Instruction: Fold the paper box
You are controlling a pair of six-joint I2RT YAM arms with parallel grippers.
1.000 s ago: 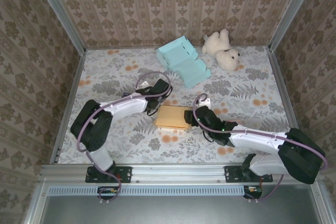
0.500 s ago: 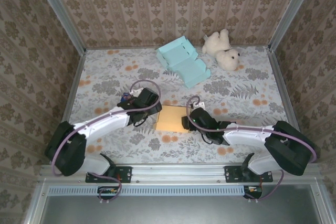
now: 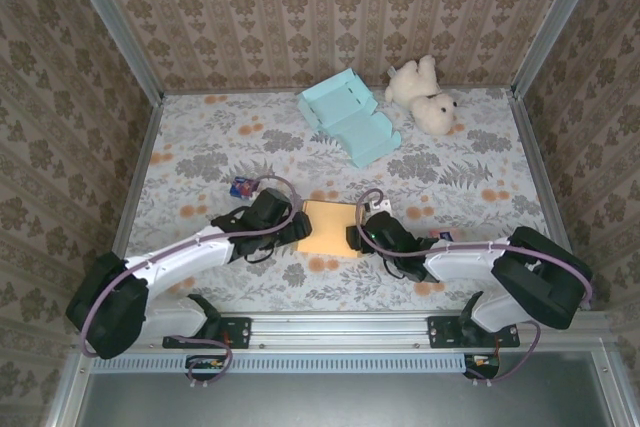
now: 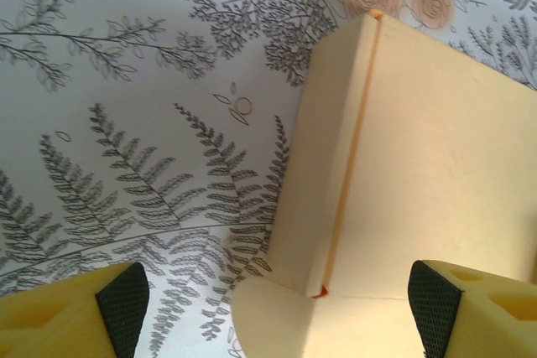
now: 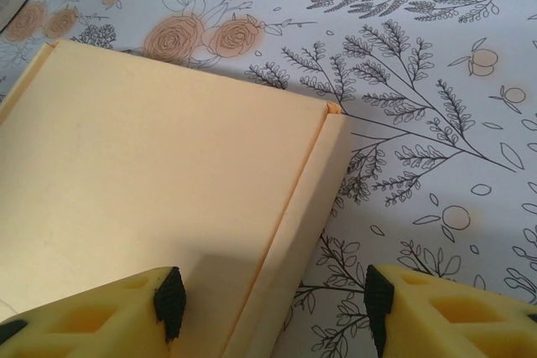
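The paper box [image 3: 328,228] lies flat on the desk [image 3: 200,152], lower centre of the top view. I find the left fingers [image 4: 122,298] apart, astride one side flap. The right fingers [image 5: 168,301] are apart over the opposite flap, and neither pair is clamped. My judgement: light, thin card that creases easily, so take the flaps beside their fold lines.

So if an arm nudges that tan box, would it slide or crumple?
Probably slides: the tan paper box lies flat on the smooth-looking table. Likely light and bendy, since its side flap looks like thin folded card. Flat-sided, so it shouldn't roll.
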